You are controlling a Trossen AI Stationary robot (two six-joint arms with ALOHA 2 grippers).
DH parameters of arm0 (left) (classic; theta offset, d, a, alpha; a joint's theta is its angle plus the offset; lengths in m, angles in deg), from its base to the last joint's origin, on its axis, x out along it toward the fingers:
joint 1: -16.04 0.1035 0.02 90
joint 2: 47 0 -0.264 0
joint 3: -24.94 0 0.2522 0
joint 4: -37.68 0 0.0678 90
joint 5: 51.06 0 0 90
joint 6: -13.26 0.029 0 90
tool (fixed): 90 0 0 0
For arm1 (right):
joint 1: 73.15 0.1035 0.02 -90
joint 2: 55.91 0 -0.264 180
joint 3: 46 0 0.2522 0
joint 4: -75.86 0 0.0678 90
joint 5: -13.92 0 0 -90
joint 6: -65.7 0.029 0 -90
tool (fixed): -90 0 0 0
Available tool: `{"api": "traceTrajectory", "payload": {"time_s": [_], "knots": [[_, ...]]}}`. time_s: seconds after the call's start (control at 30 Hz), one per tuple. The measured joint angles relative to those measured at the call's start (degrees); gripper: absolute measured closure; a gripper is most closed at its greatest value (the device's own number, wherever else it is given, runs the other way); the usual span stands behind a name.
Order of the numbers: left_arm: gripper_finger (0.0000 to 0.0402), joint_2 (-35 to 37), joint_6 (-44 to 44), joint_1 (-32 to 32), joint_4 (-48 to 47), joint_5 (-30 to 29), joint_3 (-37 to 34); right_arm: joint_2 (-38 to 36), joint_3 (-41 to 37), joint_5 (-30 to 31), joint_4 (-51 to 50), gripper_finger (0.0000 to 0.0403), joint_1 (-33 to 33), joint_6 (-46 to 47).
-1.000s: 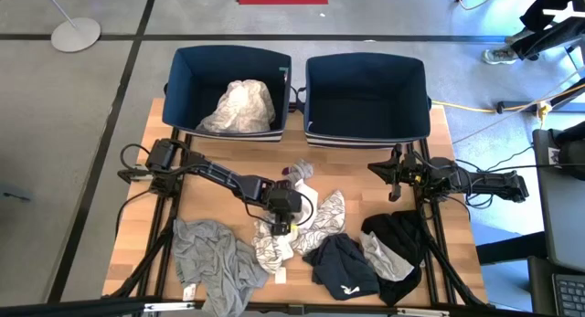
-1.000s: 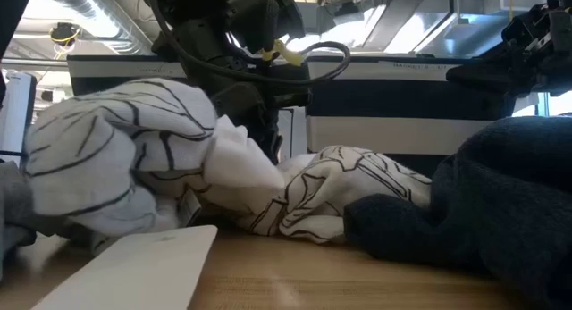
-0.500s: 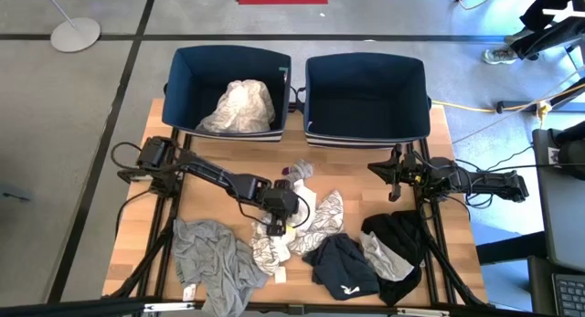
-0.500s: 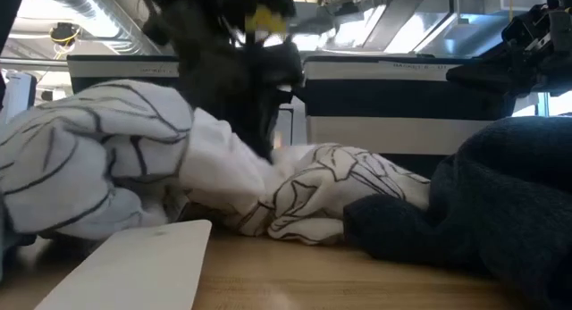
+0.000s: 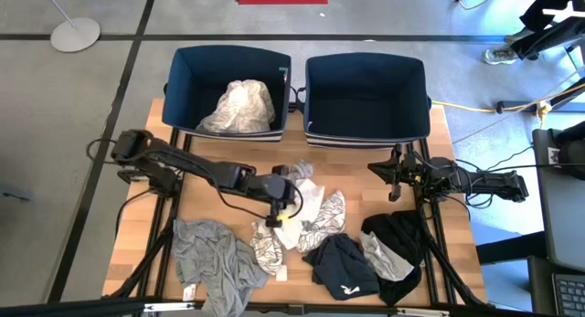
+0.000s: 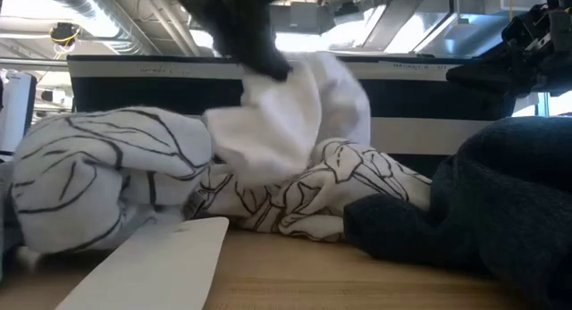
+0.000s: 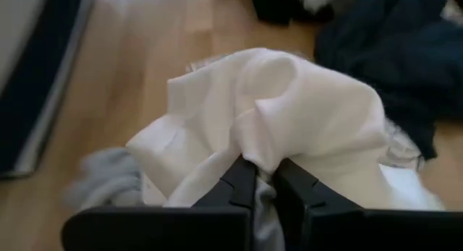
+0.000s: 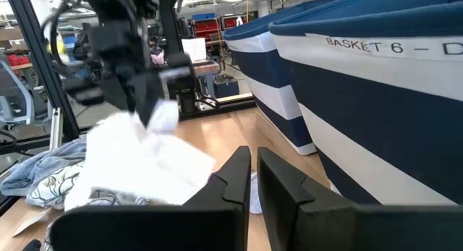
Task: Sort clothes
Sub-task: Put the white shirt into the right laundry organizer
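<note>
My left gripper (image 5: 285, 202) hangs over the middle of the table, shut on a white garment (image 7: 289, 106), which the low view shows raised above the pile (image 6: 295, 113). White clothes with a grey pattern (image 5: 322, 224) lie under and beside it. On the table also lie a grey garment (image 5: 215, 258), a navy one (image 5: 340, 267), a black one (image 5: 398, 237) and a small grey sock (image 5: 297, 169). A pale garment (image 5: 239, 107) lies in the left bin. My right gripper (image 8: 252, 168) waits shut at the table's right side, touching nothing. My left gripper pinches a bunched fold of the white garment (image 7: 266, 148) between its two fingers (image 7: 242, 180). The fingers slant down from the table's left. The pinched part is lifted; the cloth hangs slack below, its lower part on the patterned clothes (image 6: 340, 189).
Two navy bins stand at the far edge, the left one (image 5: 181, 89) with one garment in it, the right one (image 5: 366, 125) showing only its floor. A white card tag (image 6: 152, 265) lies near the front edge. Bare wood (image 5: 210, 203) shows left of the pile.
My left gripper has risen and drawn a little toward the far edge, tipping less steeply. It has pulled a fold of the white garment up off the pile; the patterned clothes beneath have shifted slightly and stay on the table.
</note>
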Motion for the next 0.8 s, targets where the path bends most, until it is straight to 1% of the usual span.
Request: {"api": "traceTrajectory", "payload": {"time_s": [0.17, 0.37, 0.6, 0.8], "knots": [[0.0384, 4.5, 1.8, 0.0, 0.0, -2.4, 0.0, 0.0, 0.0, 0.0, 0.0, 0.0373, 0.0, 0.0], [0.0378, 10.7, 2.7, 0.0, -0.1, -9.7, 0.0, 0.0, 0.0, 0.0, 0.0, 0.0373, 0.0, 0.0], [0.0377, 18.7, 4.9, 0.1, 0.2, -14.5, 0.0, 0.0, 0.0, 0.0, 0.0, 0.0373, 0.0, 0.0], [0.0376, 26.1, 7.6, 0.2, 0.4, -22.2, 0.1, 0.0, 0.0, 0.0, 0.0, 0.0373, 0.0, 0.0]]}}
